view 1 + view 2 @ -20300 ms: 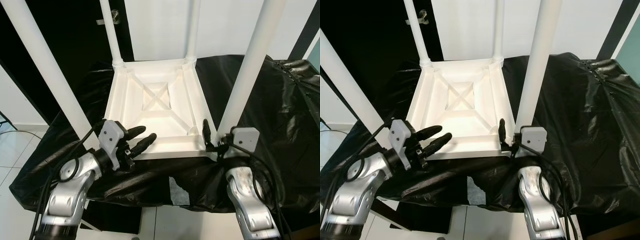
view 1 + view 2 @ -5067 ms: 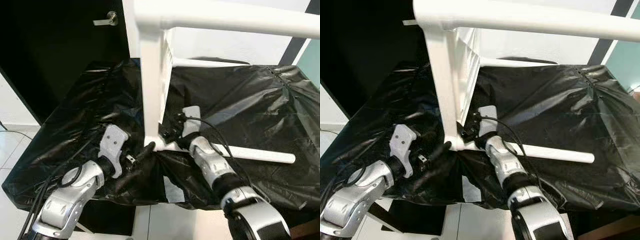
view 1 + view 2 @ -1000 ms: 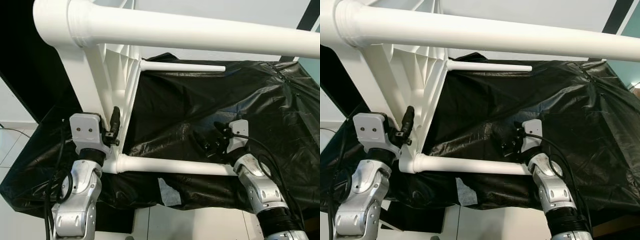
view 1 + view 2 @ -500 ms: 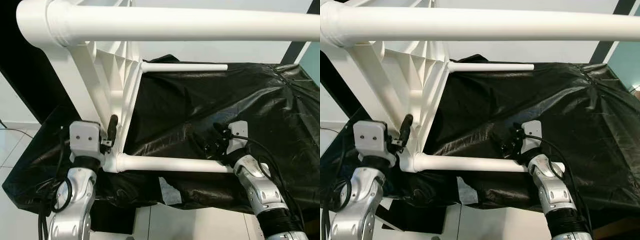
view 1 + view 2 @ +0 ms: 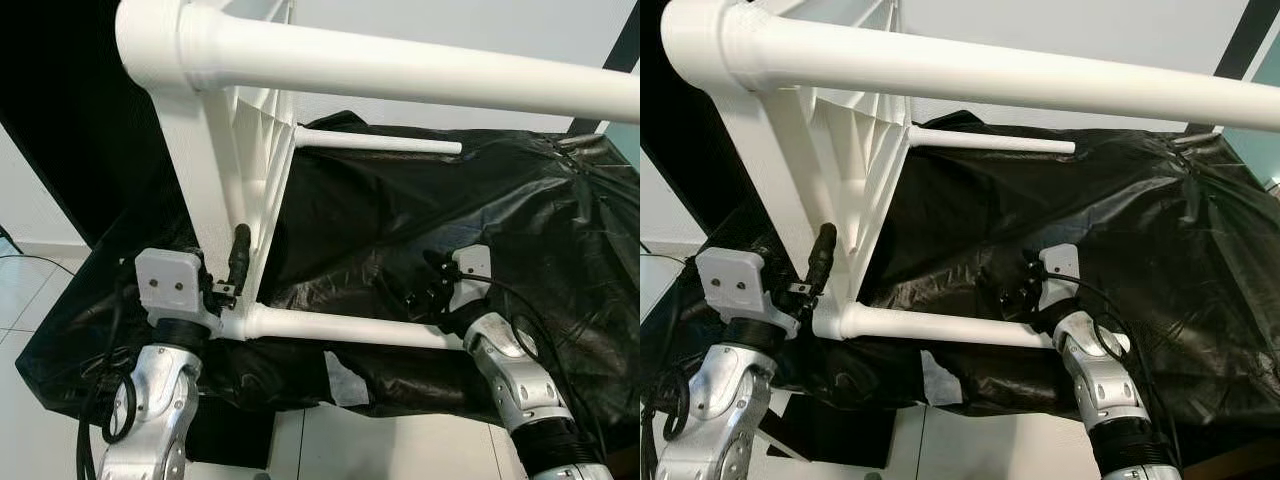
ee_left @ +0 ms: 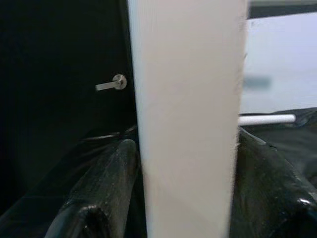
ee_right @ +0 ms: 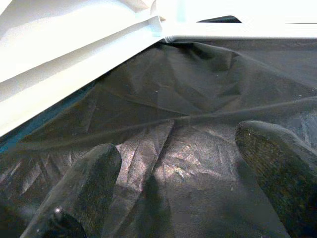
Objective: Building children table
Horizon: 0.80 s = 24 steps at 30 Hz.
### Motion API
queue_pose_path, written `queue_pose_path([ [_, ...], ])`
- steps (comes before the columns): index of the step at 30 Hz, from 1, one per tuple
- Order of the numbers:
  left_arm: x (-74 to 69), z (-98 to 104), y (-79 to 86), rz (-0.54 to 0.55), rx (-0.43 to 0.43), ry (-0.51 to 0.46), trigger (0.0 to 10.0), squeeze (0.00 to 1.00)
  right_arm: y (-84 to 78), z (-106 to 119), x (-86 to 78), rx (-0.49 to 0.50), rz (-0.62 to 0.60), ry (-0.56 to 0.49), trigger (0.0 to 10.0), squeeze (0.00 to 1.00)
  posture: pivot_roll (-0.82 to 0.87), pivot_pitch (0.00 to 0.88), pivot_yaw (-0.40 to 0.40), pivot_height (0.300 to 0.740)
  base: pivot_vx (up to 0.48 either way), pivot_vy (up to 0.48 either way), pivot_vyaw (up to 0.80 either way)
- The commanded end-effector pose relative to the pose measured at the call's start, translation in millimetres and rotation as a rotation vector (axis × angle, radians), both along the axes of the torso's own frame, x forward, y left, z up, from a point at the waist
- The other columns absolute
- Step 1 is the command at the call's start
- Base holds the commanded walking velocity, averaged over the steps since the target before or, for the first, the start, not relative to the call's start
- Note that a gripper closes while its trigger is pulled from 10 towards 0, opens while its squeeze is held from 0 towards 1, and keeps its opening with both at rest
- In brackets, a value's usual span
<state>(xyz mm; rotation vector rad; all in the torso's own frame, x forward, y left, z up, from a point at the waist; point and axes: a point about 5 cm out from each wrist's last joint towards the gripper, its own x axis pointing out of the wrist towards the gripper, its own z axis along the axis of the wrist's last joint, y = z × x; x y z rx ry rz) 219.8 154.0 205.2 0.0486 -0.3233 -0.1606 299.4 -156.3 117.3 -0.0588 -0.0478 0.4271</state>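
The white children's table [image 5: 240, 150] lies tipped on its side on the black plastic sheet [image 5: 520, 210], its legs running level toward the robot's right. The left gripper [image 5: 238, 262] is clamped on the table's edge just above the lowest leg [image 5: 345, 330], one black finger on each side of the white panel. The right gripper [image 5: 425, 290] hovers just behind that leg, short of its far end, fingers [image 7: 84, 183] spread apart over the sheet and holding nothing.

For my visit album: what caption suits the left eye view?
Left tool clamps white table tipped sideways on black sheet; right tool open nearby.
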Motion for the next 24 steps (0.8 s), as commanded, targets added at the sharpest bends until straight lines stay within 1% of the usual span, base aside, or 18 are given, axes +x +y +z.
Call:
queue_pose_path([
  [1,-5.6,-2.2,-9.1,-0.146,0.023,0.027,10.0,0.00,-0.4,-6.6,-2.1,-0.015,0.005,0.019,10.0,0.00,0.07,0.000,-0.011,0.740,0.000,0.000,0.00],
  [3,-10.2,-7.4,-14.9,-0.210,0.058,0.068,10.0,0.00,-1.8,-7.9,-2.2,-0.019,-0.002,0.022,10.0,0.00,0.07,0.000,-0.010,0.740,0.000,0.000,0.00],
  [6,-13.2,-8.6,-16.4,-0.242,0.059,0.078,10.0,0.00,-2.0,-8.0,-1.6,-0.019,-0.006,0.022,10.0,0.00,0.07,0.000,-0.008,0.740,0.000,0.000,0.00],
  [7,-14.9,-9.6,-16.7,-0.265,0.061,0.089,10.0,0.00,-1.8,-7.9,-1.3,-0.018,-0.007,0.022,10.0,0.00,0.08,0.000,-0.010,0.740,0.000,0.000,0.00],
  [9,-20.5,-15.0,-18.7,-0.342,0.088,0.142,10.0,0.00,-0.9,-7.9,-0.7,-0.014,-0.008,0.021,10.0,0.00,0.08,0.000,-0.012,0.740,0.000,0.000,0.00],
  [10,-20.5,-15.0,-18.7,-0.342,0.088,0.142,10.0,0.00,-0.9,-7.9,-0.7,-0.014,-0.008,0.021,10.0,0.00,0.08,0.000,-0.012,0.740,0.000,0.000,0.00],
  [11,-23.2,-17.1,-18.3,-0.359,0.111,0.160,10.0,0.00,0.1,-8.2,-0.7,-0.012,-0.007,0.022,10.0,0.00,0.09,0.000,-0.012,0.740,0.000,0.000,0.00],
  [16,-34.3,-20.3,-13.6,-0.446,0.132,0.227,10.0,0.00,1.8,-8.8,0.0,-0.011,0.002,0.025,10.0,0.00,0.10,0.000,-0.020,0.740,0.000,0.000,0.00],
  [19,-38.4,-22.2,-11.1,-0.493,0.112,0.279,10.0,0.00,1.7,-8.6,0.8,-0.011,0.004,0.025,10.0,0.00,0.10,0.000,-0.022,0.740,0.000,0.000,0.00],
  [22,-42.4,-24.4,-8.7,-0.531,0.121,0.319,10.0,0.00,1.8,-8.4,1.5,-0.013,0.005,0.024,10.0,0.00,0.11,0.000,-0.025,0.740,0.000,0.000,0.00],
  [23,-42.4,-24.4,-8.7,-0.531,0.121,0.319,10.0,0.00,1.8,-8.4,1.5,-0.013,0.005,0.024,10.0,0.00,0.11,0.000,-0.025,0.740,0.000,0.000,0.00],
  [24,-45.4,-25.4,-6.8,-0.553,0.122,0.341,10.0,0.00,1.9,-8.2,1.9,-0.013,0.005,0.023,10.0,0.00,0.11,0.000,-0.024,0.740,0.000,0.000,0.00],
])
